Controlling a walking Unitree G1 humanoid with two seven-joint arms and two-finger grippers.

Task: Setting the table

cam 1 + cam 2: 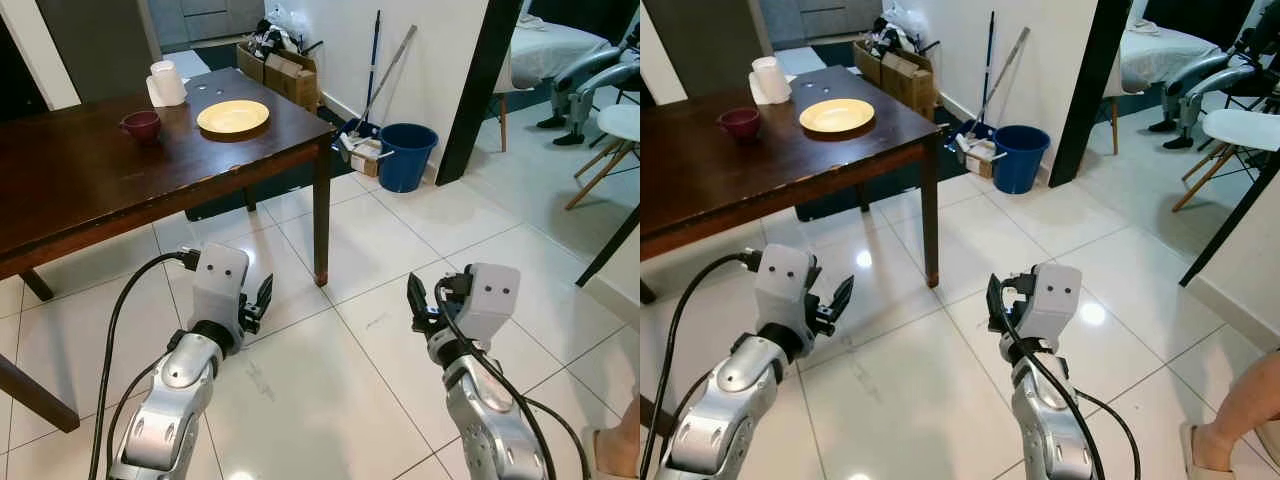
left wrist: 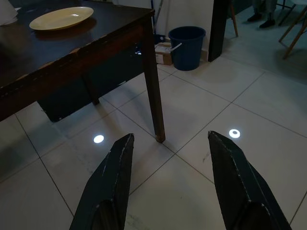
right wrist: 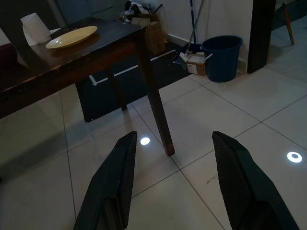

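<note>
- Left claw (image 1: 262, 297): we see it released, fingers (image 2: 109, 184) spread wide, nothing between them. It hangs low over the white tiled floor (image 1: 330, 370), just off the counter's near corner leg (image 1: 322, 215).
- Right claw (image 1: 418, 300): released too, fingers (image 3: 113, 187) apart and empty, over the floor, well apart from the counter (image 1: 80, 180).
- Both claws point toward the counter leg and the blue bucket (image 1: 407, 155) beyond.
- Counter is dark wood. On its far end we see a yellow plate (image 1: 233, 117), empty, near the corner.
- Maroon cup (image 1: 141, 125) sits beside the plate, apart from it, toward the robot's left.
- White paper roll (image 1: 166, 83) stands upright behind the cup, near the far edge.
- Blue bucket stands on the floor by the wall, with a small box (image 1: 362, 155) just beside it; a mop and a broom (image 1: 378, 65) lean on the wall above.
- Cardboard boxes (image 1: 285, 68) sit on the floor past the counter's far end.
- White chair (image 1: 618, 135) on wooden legs at far right.
- A person's foot (image 1: 1225, 425) at the bottom right corner.
</note>
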